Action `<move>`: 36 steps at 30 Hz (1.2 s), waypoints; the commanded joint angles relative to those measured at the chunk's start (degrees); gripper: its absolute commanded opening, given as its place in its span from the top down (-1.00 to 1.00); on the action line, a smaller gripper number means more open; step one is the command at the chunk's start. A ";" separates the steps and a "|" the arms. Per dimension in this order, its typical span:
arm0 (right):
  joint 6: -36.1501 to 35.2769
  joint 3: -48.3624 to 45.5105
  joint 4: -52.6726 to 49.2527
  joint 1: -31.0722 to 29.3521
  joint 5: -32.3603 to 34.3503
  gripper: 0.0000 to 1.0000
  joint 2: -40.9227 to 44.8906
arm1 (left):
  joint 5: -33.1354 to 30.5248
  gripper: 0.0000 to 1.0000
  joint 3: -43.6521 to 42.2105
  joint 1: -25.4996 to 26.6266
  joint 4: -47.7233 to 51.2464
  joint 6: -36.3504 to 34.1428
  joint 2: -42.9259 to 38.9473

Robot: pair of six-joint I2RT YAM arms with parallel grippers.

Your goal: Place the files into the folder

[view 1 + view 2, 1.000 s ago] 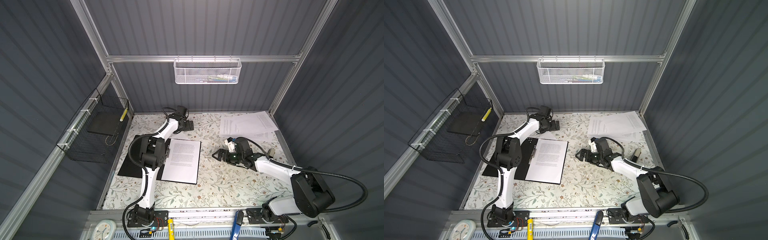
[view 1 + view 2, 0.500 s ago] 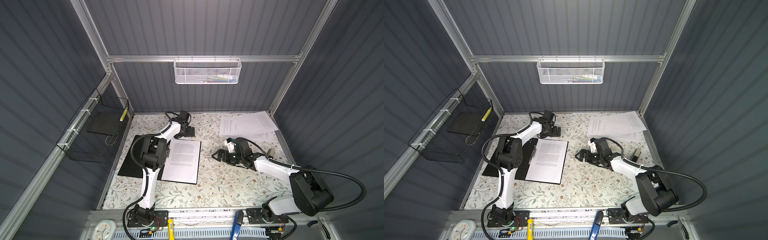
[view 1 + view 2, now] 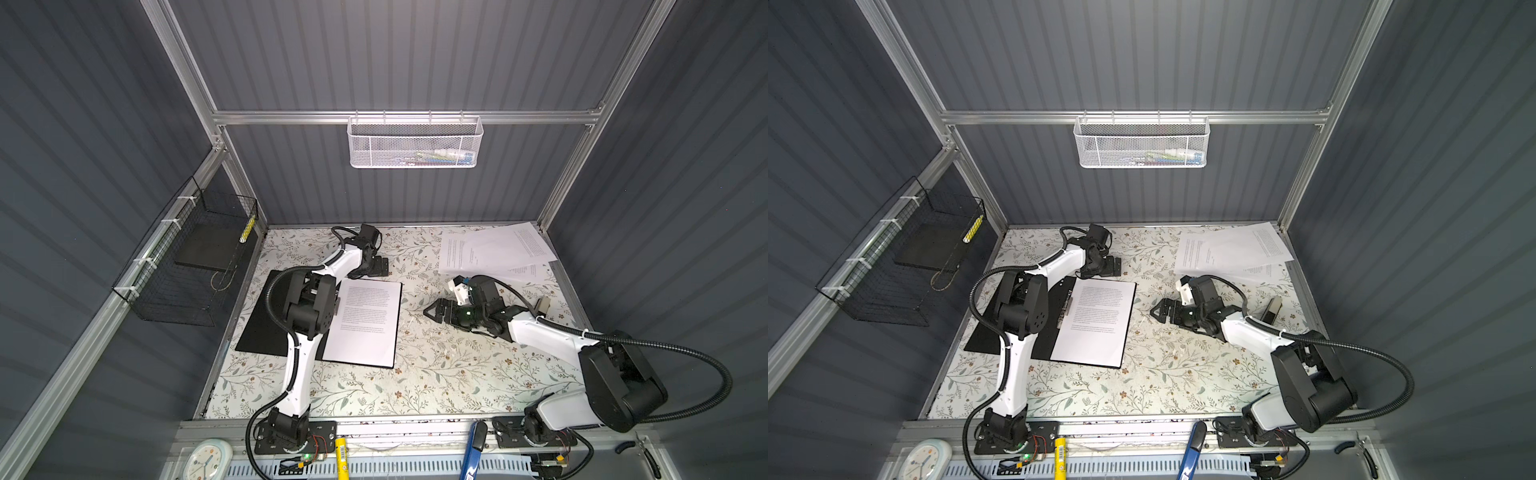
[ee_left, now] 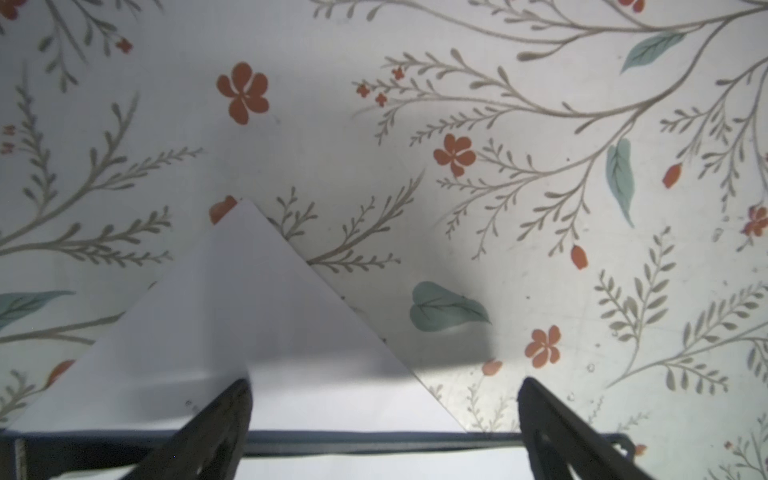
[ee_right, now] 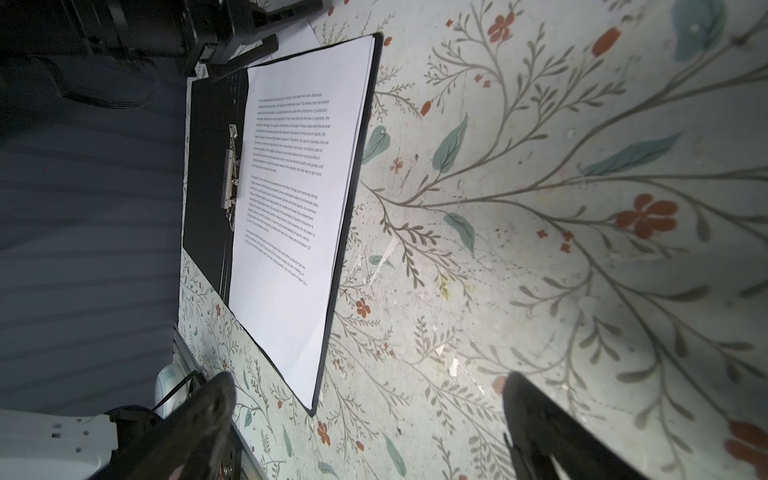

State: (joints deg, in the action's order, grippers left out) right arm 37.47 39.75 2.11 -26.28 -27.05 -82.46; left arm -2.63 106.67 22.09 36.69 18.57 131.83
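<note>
The folder [image 3: 266, 324] lies open on the left of the table, black inside, with a metal clip [image 5: 230, 174] at its spine. A printed sheet [image 3: 365, 324] rests on its right half. More files [image 3: 490, 249] lie fanned out at the back right. My left gripper [image 3: 376, 266] hovers open at the folder's far edge. In the left wrist view a white paper corner [image 4: 249, 311] juts past that edge onto the table, between the fingers [image 4: 224, 415]. My right gripper [image 3: 432, 311] stands open and empty over bare table, to the right of the folder.
A white mesh basket [image 3: 414, 143] hangs on the back rail. A black wire basket [image 3: 187, 257] is fixed to the left wall. A small beige and black block [image 3: 542, 305] sits by the right wall. A clock [image 3: 208, 461] and tools lie along the front rail.
My left gripper has come down by the folder's far edge. The right arm has hardly moved.
</note>
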 commanded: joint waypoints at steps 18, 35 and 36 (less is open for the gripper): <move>0.64 -1.54 0.85 0.25 -1.44 -0.98 1.39 | 10.69 -0.99 0.24 5.64 4.51 0.16 8.89; 3.69 7.86 8.93 -1.12 2.08 -0.98 -15.44 | 12.43 -0.99 5.66 7.62 6.12 -0.09 10.73; 4.04 8.97 9.52 -1.11 2.13 -0.98 -16.77 | 12.42 -1.00 5.57 7.62 6.03 -0.24 10.60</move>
State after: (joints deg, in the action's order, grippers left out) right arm 39.86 44.95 7.79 -27.20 -26.15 -96.75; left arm 6.35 114.69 29.54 35.31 18.15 137.19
